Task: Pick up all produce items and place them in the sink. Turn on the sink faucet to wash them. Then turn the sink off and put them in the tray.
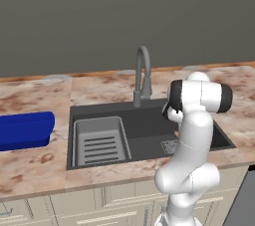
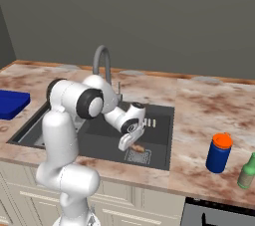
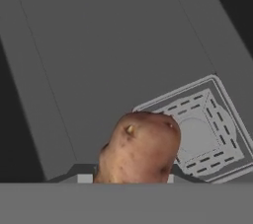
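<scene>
One blue jar (image 2: 218,153) beside sink (image 2: 159,158)

Sink (image 1: 144,125) sits recessed in the table (image 1: 40,165), faucet (image 1: 142,75) behind its back edge. Rack insert (image 1: 99,143) in sink's left part, drain grate (image 3: 202,134) at right front. Tray (image 1: 25,129) on table left of sink. Jar (image 2: 219,153) and bottle (image 2: 247,171) on table right of sink. Produce item (image 3: 141,149) held in pincer (image 2: 130,143) just above the grate.
</scene>
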### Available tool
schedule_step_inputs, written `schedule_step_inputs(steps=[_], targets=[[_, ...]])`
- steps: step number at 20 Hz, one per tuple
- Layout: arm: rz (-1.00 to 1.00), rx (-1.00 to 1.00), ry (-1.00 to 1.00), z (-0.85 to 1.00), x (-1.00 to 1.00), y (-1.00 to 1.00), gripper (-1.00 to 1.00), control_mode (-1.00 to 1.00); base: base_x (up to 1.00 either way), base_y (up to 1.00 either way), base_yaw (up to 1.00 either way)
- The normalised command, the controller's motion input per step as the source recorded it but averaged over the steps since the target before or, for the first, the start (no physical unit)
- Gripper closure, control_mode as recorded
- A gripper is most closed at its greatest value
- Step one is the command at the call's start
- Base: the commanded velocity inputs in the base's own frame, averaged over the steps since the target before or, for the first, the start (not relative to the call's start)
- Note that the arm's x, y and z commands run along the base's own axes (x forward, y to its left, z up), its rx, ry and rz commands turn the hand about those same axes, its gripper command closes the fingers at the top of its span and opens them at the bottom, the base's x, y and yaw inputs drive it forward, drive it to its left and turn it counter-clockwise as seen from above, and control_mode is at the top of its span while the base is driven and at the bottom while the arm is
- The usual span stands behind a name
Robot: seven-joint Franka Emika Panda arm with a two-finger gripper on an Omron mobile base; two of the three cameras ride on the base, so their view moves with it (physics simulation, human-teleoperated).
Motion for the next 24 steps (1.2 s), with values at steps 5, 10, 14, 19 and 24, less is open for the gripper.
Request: schedule_step_inputs(steps=[5, 10, 14, 19, 24], targets=[[0.01, 0.01, 0.00, -0.24, 0.02, 0.00, 1.00, -1.00, 0.00, 0.00, 0.00], [0.00, 0.00, 0.00, -0.22, 0.08, 0.00, 1.00, -1.00, 0.00, 0.00, 0.00], [0.00, 0.00, 0.00, -0.21, 0.07, 0.00, 1.00, -1.00, 0.00, 0.00, 0.00], [0.00, 0.00, 0.00, -0.19, 0.09, 0.00, 1.00, -1.00, 0.00, 0.00, 0.00], [0.00, 0.00, 0.00, -0.16, 0.13, 0.00, 1.00, -1.00, 0.00, 0.00, 0.00]])
